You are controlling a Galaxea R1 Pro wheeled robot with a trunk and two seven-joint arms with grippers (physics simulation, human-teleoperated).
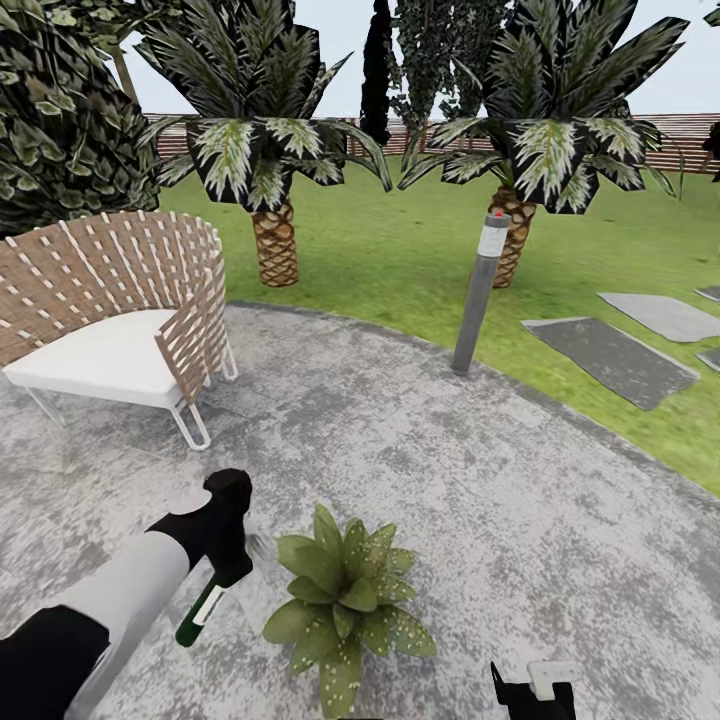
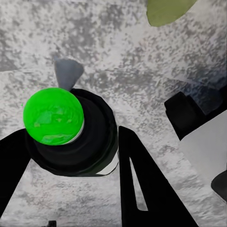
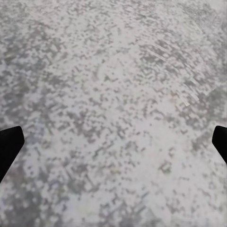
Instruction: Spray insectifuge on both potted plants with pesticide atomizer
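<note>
A: What is the left hand [image 1: 225, 575] doing?

B: It is clenched around the pesticide atomizer [image 1: 203, 607], a slim dark green bottle with a white label band, hanging tilted from the black fingers at about seven o'clock in the head view. The left wrist view looks down on the bottle's end [image 2: 53, 116], a glossy bright green dome in a black collar, with a black finger [image 2: 142, 184] against each side.

A: And the plant?

B: The potted plant [image 1: 345, 605], a broad rosette of flat green leaves speckled pale, sits on the patio [image 1: 450, 480] at six o'clock, just beside the bottle, at its three o'clock. I cannot tell whether leaf and bottle touch.

A: The ground?

B: Round paving, mottled grey and white, grainy, edged by green lawn [image 1: 400, 250].

A: The right hand [image 1: 533, 695]?

B: It stands released; its dark fingertips [image 3: 9, 144] sit wide apart over bare paving in the right wrist view.

A: Anything else around?

B: A woven tan-strap chair [image 1: 120, 300] with a white cushion at ten o'clock, a grey bollard lamp [image 1: 480, 290] at one o'clock on the patio's rim, two scaly-trunked palms [image 1: 272, 150] behind, grey stepping slabs [image 1: 608, 358] at three o'clock, and a brown slat fence [image 1: 690, 135] far back.
</note>
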